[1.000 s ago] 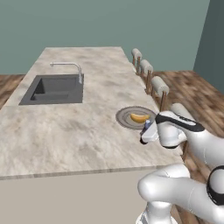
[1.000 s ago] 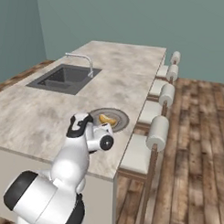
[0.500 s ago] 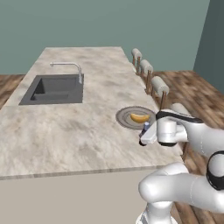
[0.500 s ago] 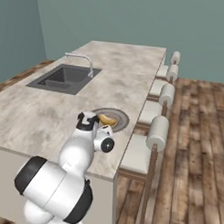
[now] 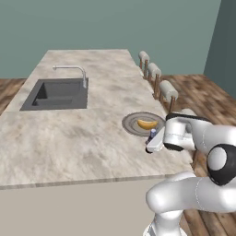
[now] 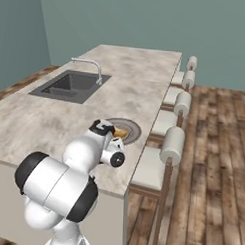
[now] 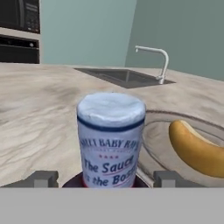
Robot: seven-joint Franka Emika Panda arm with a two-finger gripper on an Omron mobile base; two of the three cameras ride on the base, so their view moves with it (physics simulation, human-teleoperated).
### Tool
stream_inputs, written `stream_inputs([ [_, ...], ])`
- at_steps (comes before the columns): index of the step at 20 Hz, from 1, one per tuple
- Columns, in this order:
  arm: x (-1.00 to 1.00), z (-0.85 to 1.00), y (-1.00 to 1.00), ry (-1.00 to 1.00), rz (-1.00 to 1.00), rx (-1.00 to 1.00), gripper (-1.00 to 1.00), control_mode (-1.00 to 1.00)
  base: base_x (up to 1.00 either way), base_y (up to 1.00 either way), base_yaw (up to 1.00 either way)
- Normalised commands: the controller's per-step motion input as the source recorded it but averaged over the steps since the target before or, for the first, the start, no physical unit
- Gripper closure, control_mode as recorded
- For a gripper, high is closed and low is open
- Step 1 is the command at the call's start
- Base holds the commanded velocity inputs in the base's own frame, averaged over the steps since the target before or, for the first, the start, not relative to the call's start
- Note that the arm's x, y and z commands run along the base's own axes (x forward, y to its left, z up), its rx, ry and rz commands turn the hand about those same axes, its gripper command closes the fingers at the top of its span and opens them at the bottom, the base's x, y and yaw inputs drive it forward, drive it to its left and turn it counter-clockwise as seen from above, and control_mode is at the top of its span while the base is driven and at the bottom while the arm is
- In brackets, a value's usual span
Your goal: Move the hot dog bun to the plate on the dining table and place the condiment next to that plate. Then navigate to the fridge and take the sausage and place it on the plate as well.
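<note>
Between the claw's (image 7: pixel 101 178) spread tips stands the condiment (image 7: pixel 111 139)

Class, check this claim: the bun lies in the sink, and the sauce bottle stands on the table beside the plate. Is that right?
Not quite. The bun lies on the plate, not in the sink, as the left base view shows. The bottle does stand on the table beside the plate.
</note>
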Motion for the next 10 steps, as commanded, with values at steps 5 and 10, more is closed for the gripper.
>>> stream_inputs([
  [5,0.00,0.00,-0.07,0.00,0.00,0.00,-1.00,-1.00,0.00,0.00,0.00],
  [10,0.00,0.24,-0.05,0.00,0.00,0.00,-1.00,-1.00,0.00,0.00,0.00],
])
